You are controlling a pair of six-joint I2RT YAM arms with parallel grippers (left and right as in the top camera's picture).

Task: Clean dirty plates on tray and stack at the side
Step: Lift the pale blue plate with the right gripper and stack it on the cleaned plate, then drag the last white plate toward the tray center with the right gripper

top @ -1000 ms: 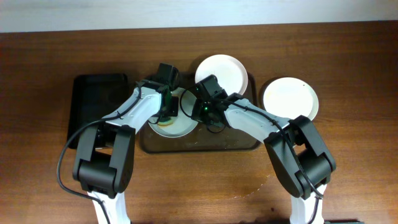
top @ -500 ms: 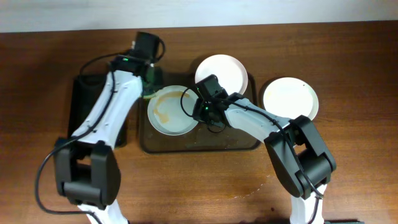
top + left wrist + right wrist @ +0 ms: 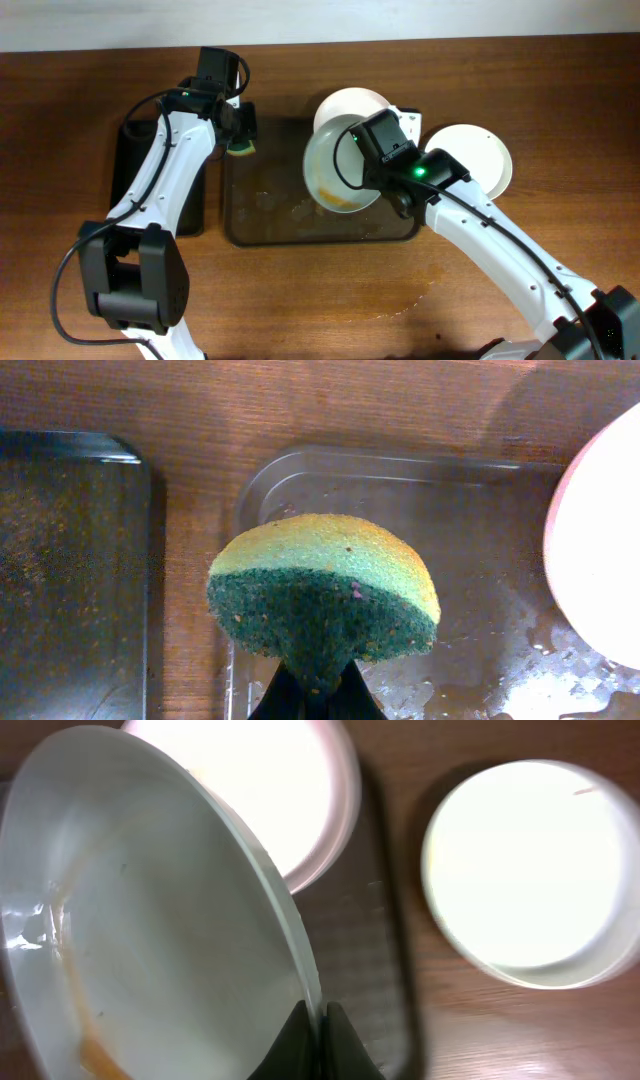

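The right jaws are pressed on the rim of a plate (image 3: 150, 920), pinching it at its right edge. The plate is tilted and held over the right half of the brown tray (image 3: 270, 215), with a yellowish-brown smear across its lower inside. From overhead it overlaps the near edge of a second plate (image 3: 352, 102), which sits at the tray's far right corner. A third plate (image 3: 478, 155) lies on the table (image 3: 330, 300) just right of the tray.

The left jaws pinch a sponge (image 3: 320, 600), green below and yellow on top, gripped at its green side. It hangs over the tray's far left corner, near the black tray (image 3: 135, 160) beside it. The brown tray's bare floor shows wet patches.
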